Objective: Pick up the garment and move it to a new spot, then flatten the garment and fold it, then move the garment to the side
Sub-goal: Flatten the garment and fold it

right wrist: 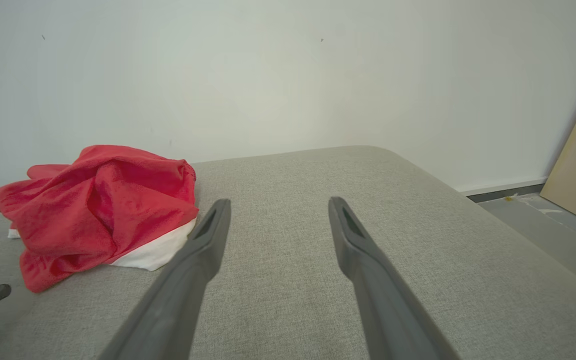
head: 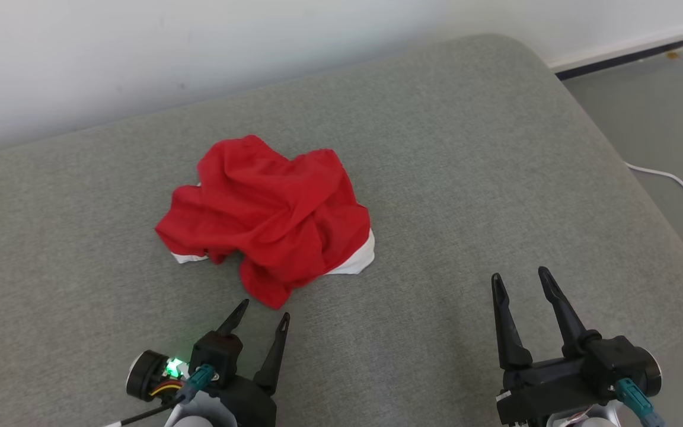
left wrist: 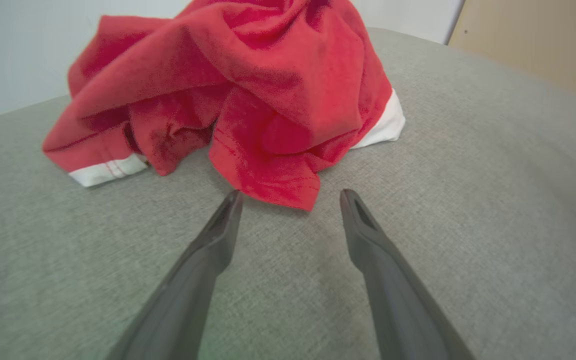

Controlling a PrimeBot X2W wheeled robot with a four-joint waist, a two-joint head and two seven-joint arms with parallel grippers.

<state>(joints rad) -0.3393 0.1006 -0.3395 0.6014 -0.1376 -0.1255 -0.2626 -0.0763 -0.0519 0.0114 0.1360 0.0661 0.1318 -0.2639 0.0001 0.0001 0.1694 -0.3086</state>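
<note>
I had the left gripper [head: 264, 309] released, its two dark fingers spread and empty, tips just short of the garment [head: 270, 213]. In the left wrist view the garment's nearest red flap lay in line with the gap between them. Whether a tip brushed it I could not tell. The right gripper [head: 519, 273] was spread wide too and held nothing, well to the right of the garment. The garment lay crumpled in a heap, red with white trim at two edges, on the grey cushion [head: 466, 148]. Behind the garment rose a pale wall [head: 140, 47]. Far to its right a white cable [head: 673, 181] crossed the floor [head: 644, 118].
</note>
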